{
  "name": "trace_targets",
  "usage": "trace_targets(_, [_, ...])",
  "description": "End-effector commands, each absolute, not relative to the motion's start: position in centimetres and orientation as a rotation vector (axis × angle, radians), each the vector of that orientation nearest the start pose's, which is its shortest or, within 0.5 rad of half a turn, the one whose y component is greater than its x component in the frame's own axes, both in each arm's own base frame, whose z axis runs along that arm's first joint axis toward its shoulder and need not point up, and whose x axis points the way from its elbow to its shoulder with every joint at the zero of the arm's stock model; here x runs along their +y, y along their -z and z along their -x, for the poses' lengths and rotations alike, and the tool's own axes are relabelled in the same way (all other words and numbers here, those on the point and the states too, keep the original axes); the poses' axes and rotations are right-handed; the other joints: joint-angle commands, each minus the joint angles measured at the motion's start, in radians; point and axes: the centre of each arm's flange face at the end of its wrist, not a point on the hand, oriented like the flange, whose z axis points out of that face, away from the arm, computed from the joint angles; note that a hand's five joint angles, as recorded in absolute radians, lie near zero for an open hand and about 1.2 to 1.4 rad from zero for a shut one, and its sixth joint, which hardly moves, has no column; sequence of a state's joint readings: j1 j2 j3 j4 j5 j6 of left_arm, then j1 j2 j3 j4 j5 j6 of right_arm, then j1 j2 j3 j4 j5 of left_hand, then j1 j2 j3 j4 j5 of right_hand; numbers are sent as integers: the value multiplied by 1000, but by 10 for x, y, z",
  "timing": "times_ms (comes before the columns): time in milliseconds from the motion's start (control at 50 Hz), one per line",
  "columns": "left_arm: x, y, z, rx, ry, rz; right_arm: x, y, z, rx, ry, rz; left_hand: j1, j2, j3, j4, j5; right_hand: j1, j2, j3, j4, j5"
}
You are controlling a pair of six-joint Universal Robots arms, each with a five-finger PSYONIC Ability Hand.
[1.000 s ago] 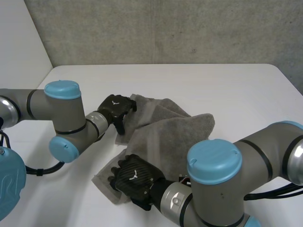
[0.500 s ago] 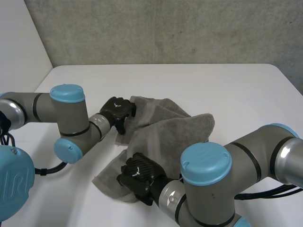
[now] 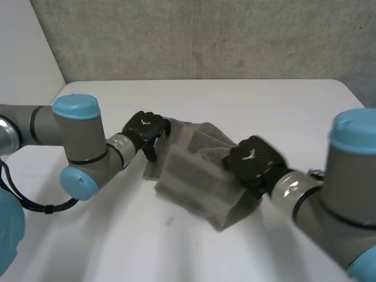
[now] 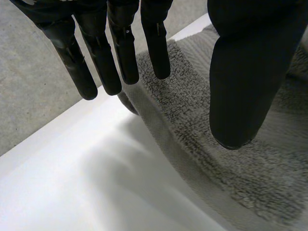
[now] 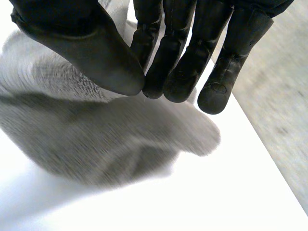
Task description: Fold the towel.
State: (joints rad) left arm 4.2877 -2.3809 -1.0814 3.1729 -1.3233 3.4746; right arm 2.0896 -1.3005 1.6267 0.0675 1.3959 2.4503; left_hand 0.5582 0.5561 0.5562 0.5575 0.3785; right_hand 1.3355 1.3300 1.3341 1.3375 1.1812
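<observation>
Lying half-folded mid-counter [image 3: 264,106], towel [image 3: 194,176]. Right hand [image 3: 252,158] at its right side, fingers [image 5: 183,72] and thumb clamped on cloth. Left hand [image 3: 144,129] at left edge, fingers straight, apart.

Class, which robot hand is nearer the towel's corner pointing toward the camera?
Right. The right hand grips the towel close behind that corner; the left hand rests at the towel's opposite edge.

One towel [image 3: 194,176]. One table [image 3: 282,106]. Two: left robot hand [image 3: 144,129], right robot hand [image 3: 252,158].
</observation>
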Motion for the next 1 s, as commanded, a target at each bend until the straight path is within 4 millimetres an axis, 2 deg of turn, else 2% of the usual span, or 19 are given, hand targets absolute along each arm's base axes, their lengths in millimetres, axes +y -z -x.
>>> trace_targets(20, [-320,-148,319,2458,1978,-1270,-243,-209,-246,2187,1788,1476,63,66,65,64,69,61,66,62,59,41])
trace_targets(140, [-306,-137,320,2499,1915,-1308,-257,-204,-226,2237,1786,1512,60,63,62,61,66,61,66,62,59,41])
trace_targets(320, [-298,-126,317,2537,1861,-1318,-277,-204,-203,2324,1822,1492,11,13,13,11,16,61,66,62,59,41])
trace_targets(440, [-297,-125,317,2540,1857,-1321,-274,-202,-203,2320,1800,1456,13,16,16,14,19,24,29,25,22,3])
trace_targets(480, [-295,-127,319,2540,1858,-1329,-263,-202,-211,2273,1760,1403,16,19,18,17,22,-893,-888,-892,-895,-913])
trace_targets(500, [-295,-127,319,2540,1858,-1329,-263,-202,-211,2273,1760,1403,16,19,18,17,22,-898,-893,-897,-900,-918])
trace_targets(520, [-293,-130,321,2532,1869,-1335,-254,-207,-220,2232,1746,1333,16,19,18,17,22,-1161,-1156,-1160,-1163,-1181])
trace_targets(540, [-290,-133,323,2525,1879,-1345,-247,-213,-228,2194,1724,1239,16,19,18,17,22,-1161,-1156,-1160,-1163,-1181])
trace_targets(560, [-290,-133,323,2524,1879,-1345,-247,-213,-228,2193,1724,1238,16,19,18,17,22,-1161,-1156,-1160,-1163,-1181])
trace_targets(580, [-289,-135,323,2520,1886,-1349,-242,-218,-233,2171,1696,1127,16,19,18,17,22,-1161,-1156,-1160,-1163,-1181])
trace_targets(600, [-289,-135,323,2520,1886,-1349,-242,-218,-233,2170,1696,1126,16,19,18,17,22,-1161,-1156,-1160,-1163,-1181])
trace_targets(640, [-288,-137,323,2512,1894,-1349,-236,-229,-241,2131,1626,895,16,19,18,17,22,-1161,-1156,-1160,-1163,-1181])
trace_targets(660, [-288,-137,323,2512,1894,-1349,-236,-229,-241,2131,1626,894,16,19,18,17,22,-1161,-1156,-1160,-1163,-1181])
trace_targets(700, [-289,-139,323,2504,1905,-1346,-235,-239,-246,2093,1571,721,16,19,18,17,22,-1161,-1156,-1160,-1163,-1181])
trace_targets(760, [-289,-138,323,2506,1902,-1344,-234,-241,-250,2078,1536,664,16,19,18,17,22,-1161,-1156,-1160,-1163,-1181])
trace_targets(820, [-289,-137,322,2509,1897,-1342,-232,-239,-265,2057,1474,613,16,19,18,17,22,-1161,-1156,-1160,-1163,-1181])
trace_targets(860, [-289,-136,321,2513,1886,-1332,-232,-233,-284,2045,1412,614,16,19,18,17,22,-1161,-1156,-1160,-1163,-1181])
trace_targets(920, [-289,-134,318,2516,1870,-1314,-235,-229,-301,2043,1381,629,16,19,18,17,22,-1161,-1156,-1160,-1163,-1181])
trace_targets(1000, [-289,-134,315,2514,1861,-1292,-243,-216,-314,2098,1345,631,16,19,18,17,22,-1161,-1156,-1160,-1163,-1181])
